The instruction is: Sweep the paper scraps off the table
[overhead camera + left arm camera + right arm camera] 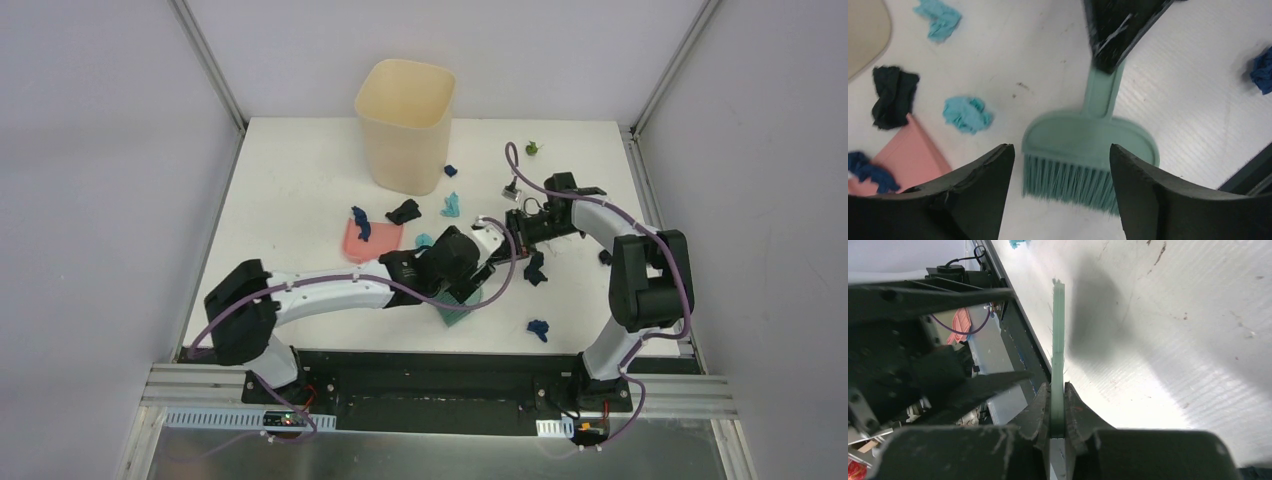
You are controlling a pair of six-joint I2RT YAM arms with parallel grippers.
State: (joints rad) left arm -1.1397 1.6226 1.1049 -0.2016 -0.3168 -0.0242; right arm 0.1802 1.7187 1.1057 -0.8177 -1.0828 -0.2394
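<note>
- The right claw [1058, 390] is shut tight on the thin handle [1058, 330] of the green hand brush [1088, 140].
- The left claw [1060, 148] is wide open and holds nothing. Its two fingers [983, 195] hang over the brush head, one on each side.
- I cannot tell if the bristles touch the table [290, 180].
- The paper scraps [452, 205] lie over the middle and right of the table.
- A teal scrap [967, 114] lies just beside the pink dustpan [913, 150]. A black scrap [894, 95] sits right at the pan's edge. A dark blue scrap [868, 170] lies on the pan.
- More dark blue ones lie near the right arm [640, 270]. A green scrap [533, 148] sits far back, well apart from the rest.
- The cream bin [405, 125] stands behind the dustpan.
- I think the job now is getting the brush ready to sweep. Most scraps are not in the pan yet.
- To do it well, the bristles should rest flat and light on the table, so small wads cannot slip under.
- Short pushes toward the pan's open edge would work best. The teal scrap beside the pan is a good one to start with.
- The open left claw should move away from the brush. It could hold the pan so it does not slide.
- The two arms are close together, so they could bump.
</note>
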